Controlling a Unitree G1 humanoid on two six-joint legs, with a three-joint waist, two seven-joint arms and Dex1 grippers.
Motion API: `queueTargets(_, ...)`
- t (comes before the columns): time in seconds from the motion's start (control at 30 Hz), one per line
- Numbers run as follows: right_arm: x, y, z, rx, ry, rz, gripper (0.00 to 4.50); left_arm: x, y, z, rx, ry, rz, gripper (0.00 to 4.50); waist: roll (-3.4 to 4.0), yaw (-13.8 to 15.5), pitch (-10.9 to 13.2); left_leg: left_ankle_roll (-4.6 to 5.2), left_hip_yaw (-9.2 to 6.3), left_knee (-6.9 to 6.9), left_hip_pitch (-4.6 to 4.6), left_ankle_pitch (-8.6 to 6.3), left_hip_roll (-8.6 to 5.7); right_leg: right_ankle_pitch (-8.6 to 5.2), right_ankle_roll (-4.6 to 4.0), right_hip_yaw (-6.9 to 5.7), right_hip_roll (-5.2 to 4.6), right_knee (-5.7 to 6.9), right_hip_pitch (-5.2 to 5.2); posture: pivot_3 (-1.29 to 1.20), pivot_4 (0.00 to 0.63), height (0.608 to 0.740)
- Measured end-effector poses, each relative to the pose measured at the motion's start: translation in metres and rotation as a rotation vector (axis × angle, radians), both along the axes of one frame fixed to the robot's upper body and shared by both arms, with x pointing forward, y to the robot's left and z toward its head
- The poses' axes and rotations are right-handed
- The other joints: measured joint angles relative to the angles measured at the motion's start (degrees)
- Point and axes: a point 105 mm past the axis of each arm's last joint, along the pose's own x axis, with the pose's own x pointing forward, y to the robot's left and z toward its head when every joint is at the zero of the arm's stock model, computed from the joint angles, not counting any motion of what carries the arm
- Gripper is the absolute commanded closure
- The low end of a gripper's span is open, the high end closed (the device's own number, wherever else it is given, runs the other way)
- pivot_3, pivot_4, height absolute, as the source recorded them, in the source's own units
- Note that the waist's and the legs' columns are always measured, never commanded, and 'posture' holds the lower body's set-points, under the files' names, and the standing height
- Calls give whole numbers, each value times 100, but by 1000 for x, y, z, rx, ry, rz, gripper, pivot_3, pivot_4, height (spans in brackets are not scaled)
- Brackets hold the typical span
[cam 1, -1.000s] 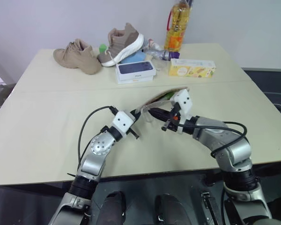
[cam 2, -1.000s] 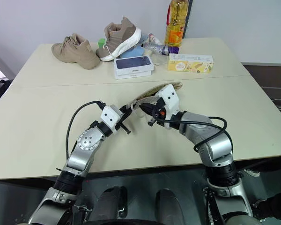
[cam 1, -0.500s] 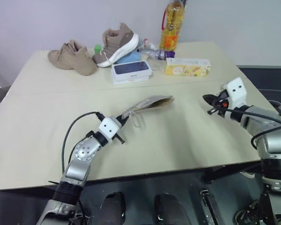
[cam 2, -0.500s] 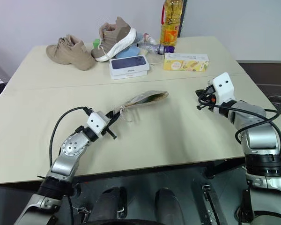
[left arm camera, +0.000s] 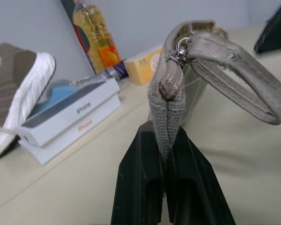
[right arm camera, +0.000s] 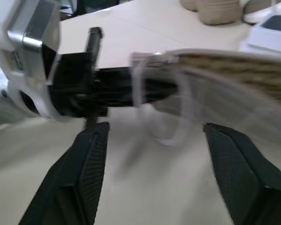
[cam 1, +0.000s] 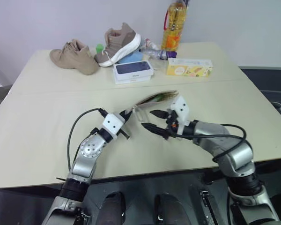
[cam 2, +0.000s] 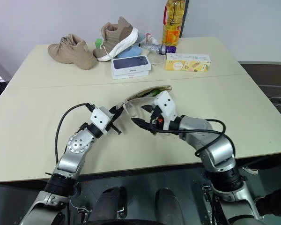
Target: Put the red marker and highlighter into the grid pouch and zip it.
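The grid pouch (cam 1: 155,98) hangs level above the middle of the table, a grey fabric case with a metal ring zip pull (left arm camera: 180,48) and a loop strap (left arm camera: 246,79). My left gripper (cam 1: 127,114) is shut on its near end, the fabric pinched between both fingers (left arm camera: 139,154). My right gripper (cam 1: 153,120) is open just beside that end, its jaws standing on either side of the strap (right arm camera: 161,110), apart from it. A sliver of green (cam 2: 154,92) shows at the pouch's upper edge; I cannot tell if it is the highlighter. The red marker is out of view.
Along the table's far side stand a tan shoe (cam 1: 77,56), a white-soled shoe (cam 1: 122,43), a phone box (cam 1: 133,70), a yellow carton (cam 1: 189,67) and an oil bottle (cam 1: 174,23). The table's near edge (cam 1: 145,174) runs just below both arms.
The right gripper, shut a second ago, swung out to the right and has come back to the pouch's near end, now open. The left gripper keeps its hold.
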Motion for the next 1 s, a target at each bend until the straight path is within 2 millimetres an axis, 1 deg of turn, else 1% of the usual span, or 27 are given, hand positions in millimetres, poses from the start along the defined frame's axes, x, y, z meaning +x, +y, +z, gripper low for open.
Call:
queueTargets(0.07,2,4,3,-7,-21,-8,1087,0,-4,1,-2,-3,-6,4500,0,0,0,0,-1,-2,0,0,0,0,0,-2,1,0,0,0,150,736)
queueTargets(0.13,5,7,5,-4,-31,-26,1087,0,-4,1,-4,-4,0,4500,0,0,0,0,-1,-4,0,0,0,0,1,-2,2,0,-1,0,150,736)
queueTargets(0.17,7,10,4,-1,-30,-36,1323,1,-4,0,-4,-2,2,4500,0,-1,0,0,0,-4,0,0,0,0,1,-2,2,0,-1,0,150,736)
queueTargets(0.2,9,12,3,-1,-28,-42,1470,1,-5,-1,-5,0,1,4500,0,-2,0,0,0,-4,0,0,0,0,1,-2,2,0,-2,0,150,736)
queueTargets(0.23,10,14,2,-2,-25,-48,1781,0,-5,-1,-4,1,0,4500,0,-2,0,0,0,-4,0,0,0,0,1,-2,2,0,-1,0,150,736)
queueTargets(0.27,11,14,1,0,-22,-56,2181,0,-6,-1,-2,0,0,4500,0,-3,0,0,1,-4,0,0,0,0,1,-2,2,0,-2,0,150,736)
queueTargets(0.3,12,14,1,-1,-21,-61,2735,0,-5,-1,-1,0,0,4500,0,3,0,0,0,-4,-1,0,0,1,2,-2,2,0,-1,0,150,736)
queueTargets(0.33,12,14,1,-2,-21,-61,3162,1,-5,-1,0,0,1,4500,0,6,0,0,0,-3,-1,0,0,1,2,-2,2,0,-1,0,150,736)
queueTargets(0.4,12,13,1,-4,-21,-61,4167,1,-4,-1,1,-1,4,4500,0,3,0,0,1,-3,-1,0,0,0,1,-2,1,-1,-1,0,150,736)
queueTargets(0.43,12,12,1,-9,-22,-61,4440,1,-4,-1,2,-1,4,4500,0,2,0,0,1,-3,-1,0,0,0,1,-2,1,-1,-1,0,150,736)
queueTargets(0.53,14,1,2,-29,-29,-71,4440,1,-1,-1,13,-2,10,4500,0,2,0,0,1,-3,-1,0,0,0,1,-2,1,-1,-1,0,150,736)
queueTargets(0.67,23,-31,11,-74,-70,-130,4440,3,7,-4,35,2,26,4500,-1,1,0,0,1,-3,-1,0,0,0,0,-2,1,-2,-1,0,150,736)
queueTargets(0.73,28,-44,12,-88,-79,-163,4440,2,8,-4,39,0,24,4500,-1,1,1,0,2,-4,0,0,0,0,0,-2,1,-2,-2,0,150,736)
queueTargets(0.8,37,-67,12,-124,-85,-225,4440,1,10,-6,51,2,18,4500,-1,1,1,0,3,-4,0,0,0,-1,-1,-2,1,-2,-2,0,150,736)
queueTargets(0.9,52,-107,12,-179,-97,-357,4440,-3,18,-11,76,12,11,4500,-1,1,1,0,5,-7,0,0,0,-1,-1,-1,0,-4,-4,0,150,736)
queueTargets(0.97,61,-127,13,-207,-108,-426,4440,-5,21,-12,79,19,2,4500,-1,-10,1,0,7,-10,0,0,1,-1,-1,1,1,-3,-7,0,150,736)
queueTargets(1.0,63,-134,12,-212,-110,-451,4440,-6,22,-13,76,22,0,4500,-1,-13,1,0,7,-11,0,0,1,-1,-1,1,1,-3,-8,0,150,736)
